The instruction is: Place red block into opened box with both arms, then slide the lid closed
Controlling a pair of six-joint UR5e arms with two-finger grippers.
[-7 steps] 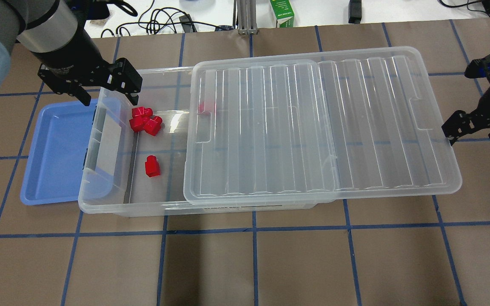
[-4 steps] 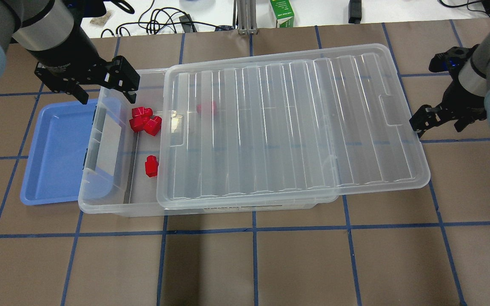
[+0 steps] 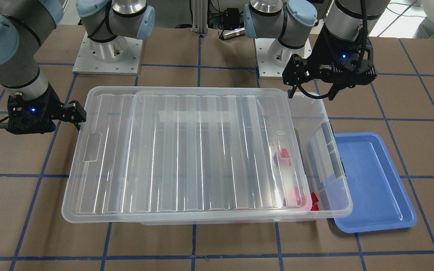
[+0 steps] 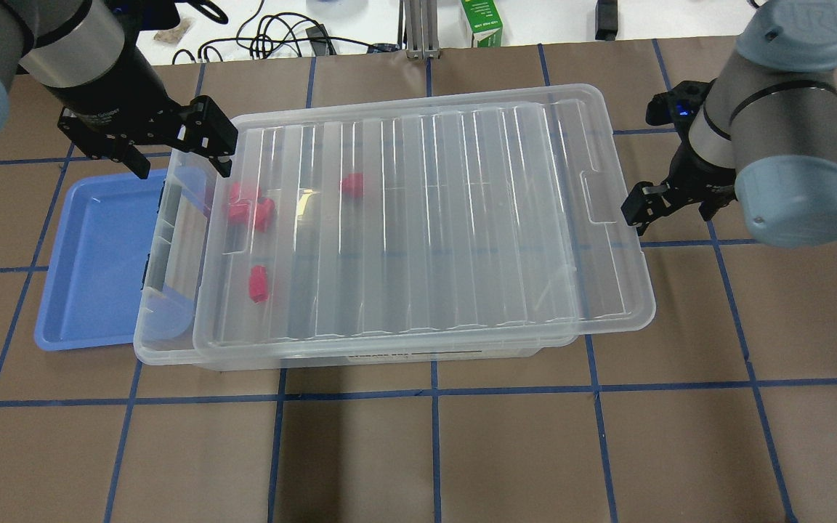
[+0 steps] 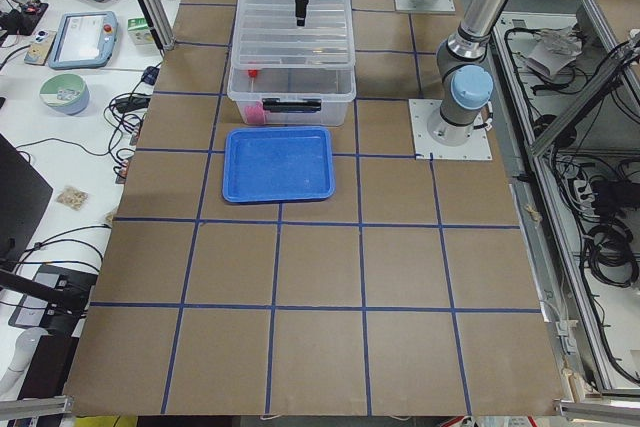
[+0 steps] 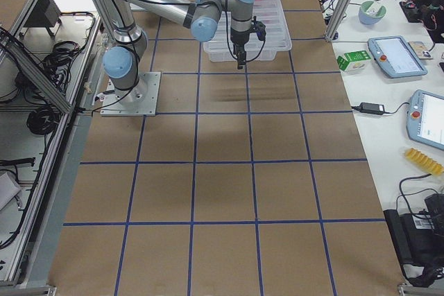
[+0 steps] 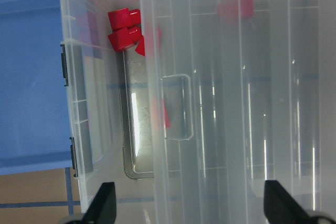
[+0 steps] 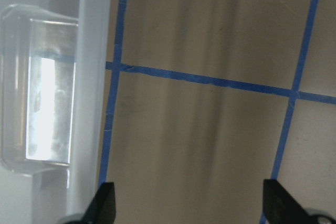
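Observation:
The clear box (image 4: 164, 240) lies across the table with the ribbed lid (image 4: 426, 218) over most of it; only a strip at its left end stays uncovered. Several red blocks (image 4: 246, 207) lie inside, blurred through the lid, and show in the left wrist view as red blocks (image 7: 123, 27). My left gripper (image 4: 180, 161) hangs open above the box's far left corner with nothing between its fingers. My right gripper (image 4: 669, 211) is open at the lid's right end, one fingertip (image 3: 78, 117) against the lid's rim (image 8: 89, 103).
A shallow blue tray (image 4: 99, 254) with nothing in it lies against the box's left end. A green carton (image 4: 484, 22) and cables sit beyond the far table edge. The arm bases (image 3: 107, 52) stand on the robot's side.
The lid has slid left across the box and now covers the red blocks. My right gripper has moved left with the lid's right end. The left gripper has barely moved.

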